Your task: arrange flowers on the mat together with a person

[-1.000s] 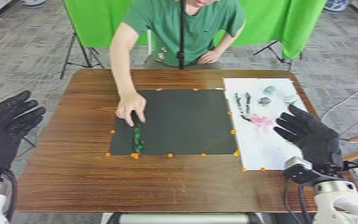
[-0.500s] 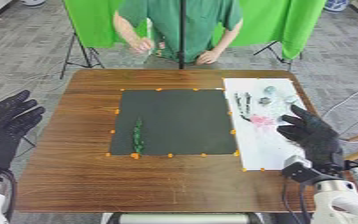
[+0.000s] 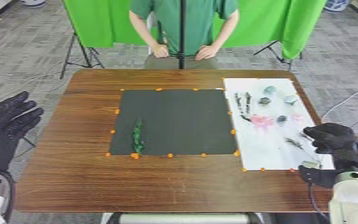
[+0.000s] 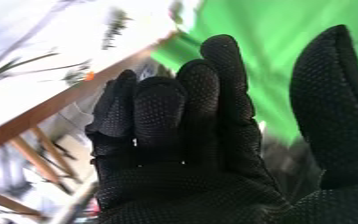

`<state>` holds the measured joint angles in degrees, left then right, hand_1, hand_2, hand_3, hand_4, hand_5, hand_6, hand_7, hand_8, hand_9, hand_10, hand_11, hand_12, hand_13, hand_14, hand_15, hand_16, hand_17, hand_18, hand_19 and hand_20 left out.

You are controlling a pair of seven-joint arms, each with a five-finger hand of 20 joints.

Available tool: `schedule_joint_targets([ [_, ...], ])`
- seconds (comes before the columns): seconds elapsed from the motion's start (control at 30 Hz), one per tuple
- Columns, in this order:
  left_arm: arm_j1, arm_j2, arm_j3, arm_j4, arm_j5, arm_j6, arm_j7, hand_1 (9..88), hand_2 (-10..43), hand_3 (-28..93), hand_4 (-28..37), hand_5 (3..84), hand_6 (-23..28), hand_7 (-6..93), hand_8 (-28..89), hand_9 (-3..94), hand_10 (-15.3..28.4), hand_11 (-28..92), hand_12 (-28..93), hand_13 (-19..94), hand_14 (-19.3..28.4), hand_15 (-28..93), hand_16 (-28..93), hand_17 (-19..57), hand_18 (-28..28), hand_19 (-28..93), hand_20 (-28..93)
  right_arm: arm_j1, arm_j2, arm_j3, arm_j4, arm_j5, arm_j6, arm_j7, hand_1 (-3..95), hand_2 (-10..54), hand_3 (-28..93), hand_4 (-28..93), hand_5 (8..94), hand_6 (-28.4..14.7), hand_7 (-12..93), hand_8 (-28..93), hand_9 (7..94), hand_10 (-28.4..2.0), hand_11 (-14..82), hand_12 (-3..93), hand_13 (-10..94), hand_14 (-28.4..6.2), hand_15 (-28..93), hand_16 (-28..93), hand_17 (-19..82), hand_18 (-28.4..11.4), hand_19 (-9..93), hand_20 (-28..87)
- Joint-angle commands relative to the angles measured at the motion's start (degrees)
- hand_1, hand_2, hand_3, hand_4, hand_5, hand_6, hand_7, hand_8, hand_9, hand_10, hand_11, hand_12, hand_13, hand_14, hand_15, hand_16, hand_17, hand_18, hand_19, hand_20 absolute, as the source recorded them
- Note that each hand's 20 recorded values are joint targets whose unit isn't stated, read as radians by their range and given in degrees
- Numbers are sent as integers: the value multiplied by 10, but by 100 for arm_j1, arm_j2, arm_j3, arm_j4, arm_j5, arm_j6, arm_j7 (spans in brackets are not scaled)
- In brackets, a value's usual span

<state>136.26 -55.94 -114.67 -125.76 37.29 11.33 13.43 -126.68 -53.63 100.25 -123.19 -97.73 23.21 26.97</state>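
Grey flooring (image 3: 42, 62) and a green cloth (image 3: 286, 30) are seen behind a brown wooden table (image 3: 184, 190). A dark mat (image 3: 180, 120) is laid on the table, its borders marked with small pieces of orange tape (image 3: 169, 155). A green sprig (image 3: 138, 137) is placed on the mat, in its left part, with its length running between the near and far sides.

A white sheet (image 3: 264, 157) is positioned just beside the mat, on the right. On it are arranged a pink flower (image 3: 261, 120), dark stems (image 3: 244, 103), bluish flowers (image 3: 270, 90) and, in the near half, a thin sprig (image 3: 294, 143).

The right hand (image 3: 333, 138) is located at the right edge of the sheet; the sheet is not touched. Its fingers (image 4: 160, 107) are partly curled and held close together, with the thumb (image 4: 328, 95) set well apart. The left hand (image 3: 5, 125) is held beyond the left edge of the table, fingers extended and slightly spread.
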Motion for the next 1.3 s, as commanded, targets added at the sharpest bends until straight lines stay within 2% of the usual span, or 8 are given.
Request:
schedule_joint_targets([
  [0.03,112,-39,-22,-11,6,-23,0,303,-4,686,-150,377,37,253,-96,331,134,272,202,288,150,380,23,-48,214,448,171,-172,211,14,11,-4154,-909,1536,309,-95,728,-283,492,-14,523,-198,503,-132,665,485,495,-141,876,319,234,-189,788,465],
  [0.1,125,-41,-26,-15,0,-18,4,303,-4,687,-150,377,36,252,-96,331,134,272,202,287,151,381,23,-48,214,448,171,-185,198,18,24,-4161,-954,1644,300,-95,726,-283,480,-19,524,-197,489,-135,671,492,483,-144,879,315,225,-192,783,468],
  [0.3,137,-39,-39,-17,4,-29,16,302,-5,687,-150,376,36,253,-96,332,133,272,202,287,151,381,23,-48,214,448,171,-198,193,-13,87,-4316,-349,1716,263,-95,740,-283,444,-34,563,-203,448,-142,689,515,449,-150,891,298,209,-190,770,477],
  [0.4,124,-29,-24,-11,3,-29,3,302,-4,687,-151,376,36,254,-96,331,134,271,201,288,150,380,23,-48,214,448,171,-122,242,-80,184,-4315,-567,1764,255,-95,753,-283,437,-38,612,-215,446,-141,692,514,447,-150,893,294,208,-189,765,477],
  [0.57,122,-28,-10,-11,-2,-27,12,302,-4,687,-151,376,36,254,-97,332,135,272,201,288,151,380,23,-48,213,448,171,119,231,-280,613,-4288,-810,1847,262,-95,761,-283,441,-38,623,-230,444,-140,693,503,447,-147,889,288,206,-189,756,472],
  [0.83,130,19,5,-9,-28,20,33,302,-4,687,-150,377,37,253,-96,332,134,271,202,287,151,380,23,-48,213,447,171,282,228,-477,882,-4244,-843,1931,267,-95,761,-283,448,-37,644,-238,450,-138,699,496,452,-148,890,284,208,-190,757,471],
  [1.3,116,-20,18,-2,-16,-1,27,301,-5,689,-152,377,37,251,-96,332,134,271,202,288,151,381,23,-48,213,447,172,471,177,-702,1145,-3938,-927,1791,250,-95,759,-283,442,-37,643,-241,444,-141,699,497,451,-149,889,285,209,-189,759,468],
])
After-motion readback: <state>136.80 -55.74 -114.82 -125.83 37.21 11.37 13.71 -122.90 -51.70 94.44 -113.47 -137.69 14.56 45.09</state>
